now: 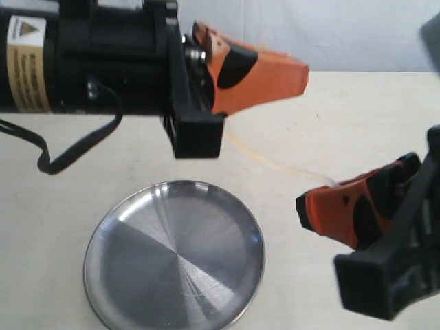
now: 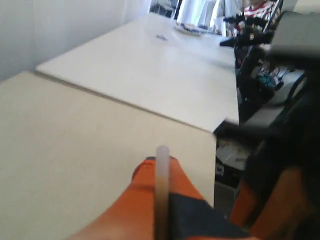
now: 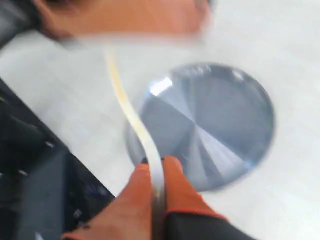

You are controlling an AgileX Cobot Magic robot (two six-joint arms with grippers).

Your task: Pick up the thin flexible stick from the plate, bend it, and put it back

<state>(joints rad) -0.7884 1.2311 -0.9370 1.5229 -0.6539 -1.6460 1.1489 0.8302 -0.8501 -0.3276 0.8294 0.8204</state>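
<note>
While each gripper is clamped on one end, the stick (image 1: 275, 161) hangs between left gripper (image 1: 300, 79) and right gripper (image 1: 306, 206), apart from the plate (image 1: 172, 254). Long axis runs gripper to gripper, gently bowed. One end pokes just past the left gripper.

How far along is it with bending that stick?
Picked up: the plate is bare, the thin flexible stick is off it. In hand: the left gripper and right gripper each pinch an end, and it curves gently between them. Left: finish the bend, then lay it back on the plate.
</note>
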